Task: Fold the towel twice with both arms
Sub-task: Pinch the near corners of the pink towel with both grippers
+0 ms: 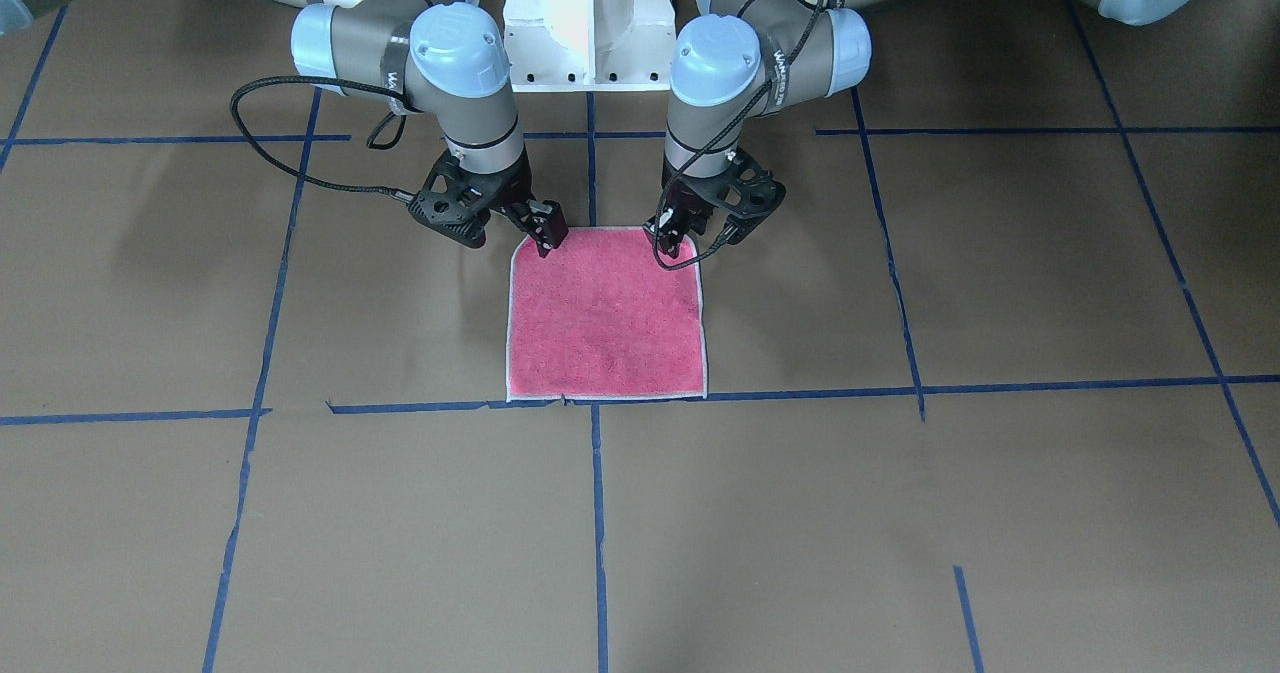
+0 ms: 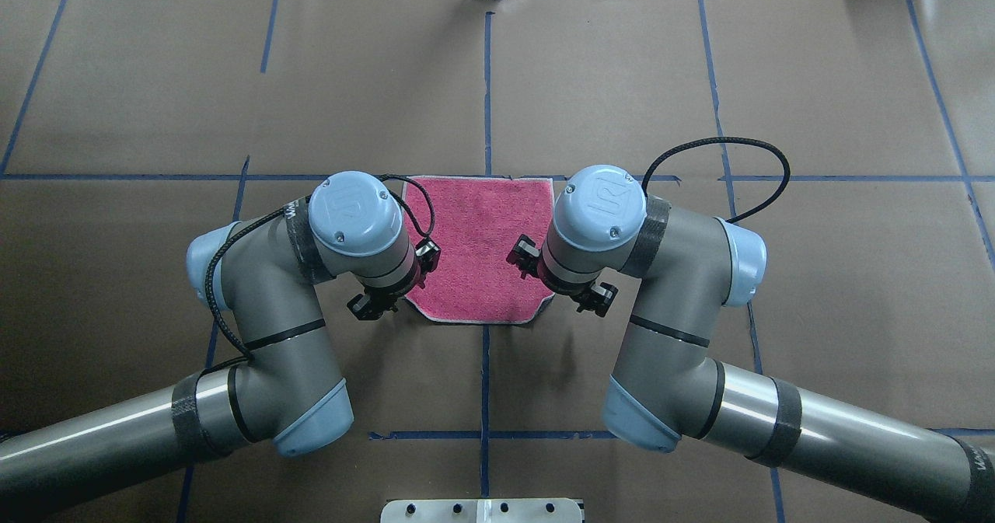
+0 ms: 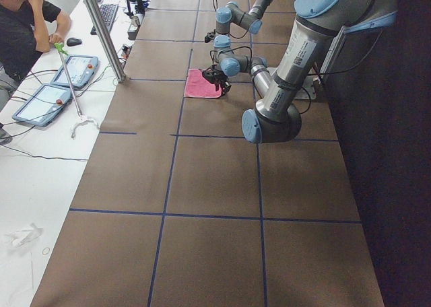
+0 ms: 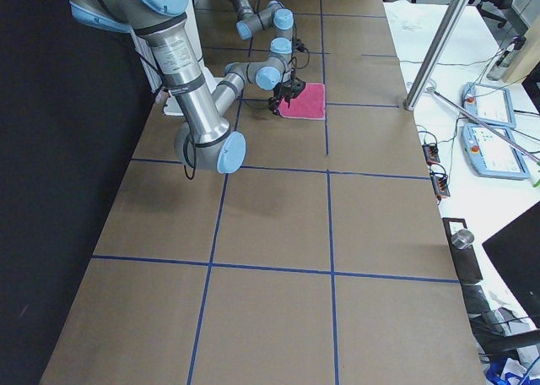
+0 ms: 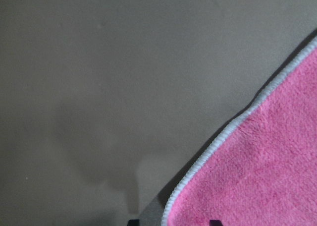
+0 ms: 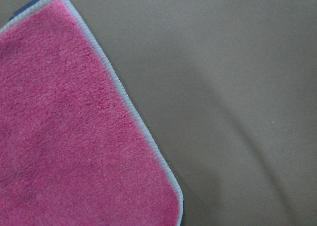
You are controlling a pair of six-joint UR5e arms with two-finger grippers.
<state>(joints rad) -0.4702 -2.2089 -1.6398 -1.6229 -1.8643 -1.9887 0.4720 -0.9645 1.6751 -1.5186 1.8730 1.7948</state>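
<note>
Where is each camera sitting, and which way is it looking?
Front-facing: across the table, facing the robot; shows left arm, right arm, white base, pink towel.
Overhead: behind the robot, looking forward and down; both arms' wrists.
Exterior left: table's left end, looking along it; left arm near.
Exterior right: opposite end; right arm near.
Left wrist: looks down at towel edge; two fingertips barely show.
Right wrist: down at a towel corner; no robot parts clearly seen.
Shared: every view shows the towel.
</note>
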